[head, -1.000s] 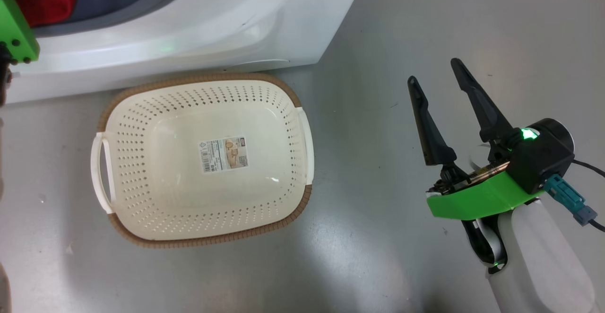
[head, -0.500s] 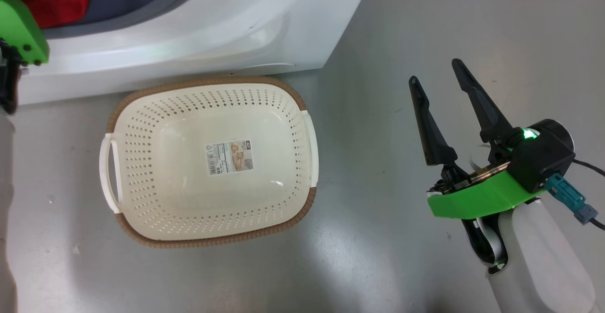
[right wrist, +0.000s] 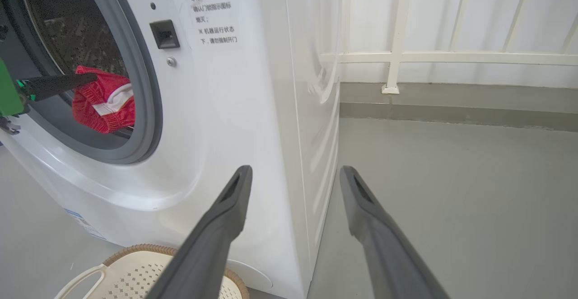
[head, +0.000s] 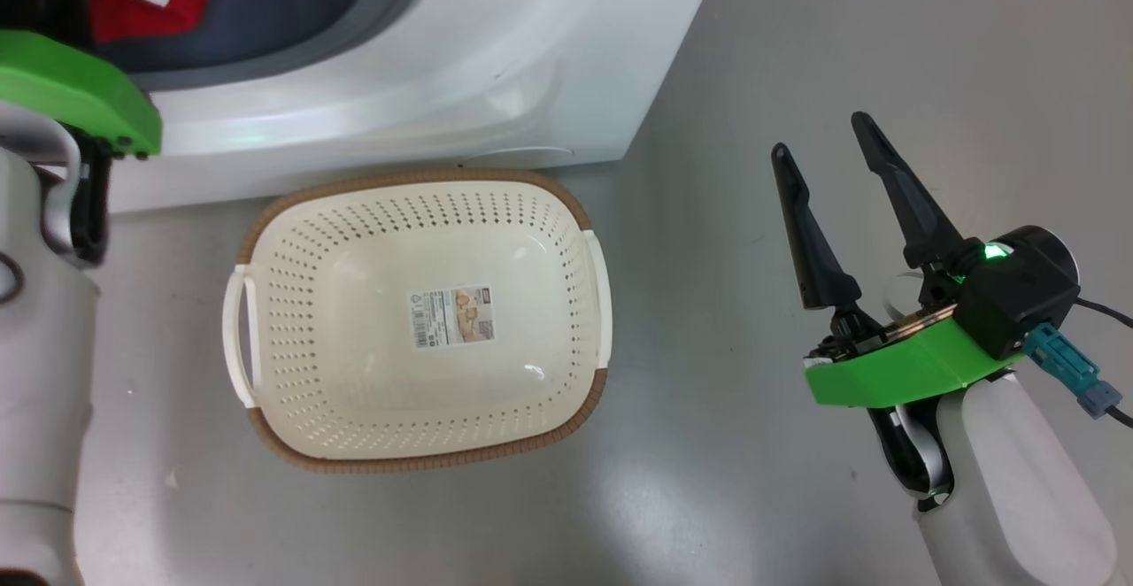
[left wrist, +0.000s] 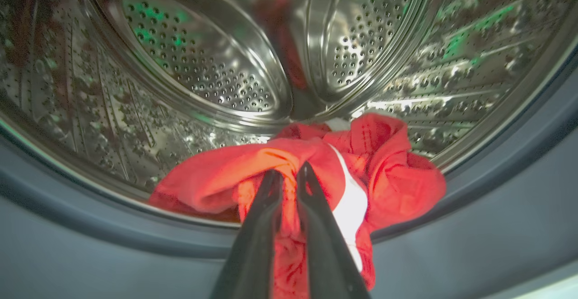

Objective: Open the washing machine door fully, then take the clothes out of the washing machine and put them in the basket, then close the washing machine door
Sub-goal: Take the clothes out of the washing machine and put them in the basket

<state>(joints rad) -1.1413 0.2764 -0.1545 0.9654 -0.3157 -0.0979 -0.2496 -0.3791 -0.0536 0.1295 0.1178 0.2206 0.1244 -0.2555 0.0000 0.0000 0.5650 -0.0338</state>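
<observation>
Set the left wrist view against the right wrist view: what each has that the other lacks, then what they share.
Left wrist: the depths of the drum and the left tool shut on the clothes. Right wrist: the open right tool, the white front of the washing machine, the basket, a railing. Shared: the red clothes, the grey gasket, the left tool's fingers.

We log a smooth grey floor (head: 726, 480) across the lower and right parts of the head view, with a soft pale glare patch (head: 682, 515) at lower centre. In the upper right of the right wrist view, white railing bars (right wrist: 397, 41) stand before a pale surface, wall or sheet unclear. A grey kerb (right wrist: 451, 105) runs beneath them.
</observation>
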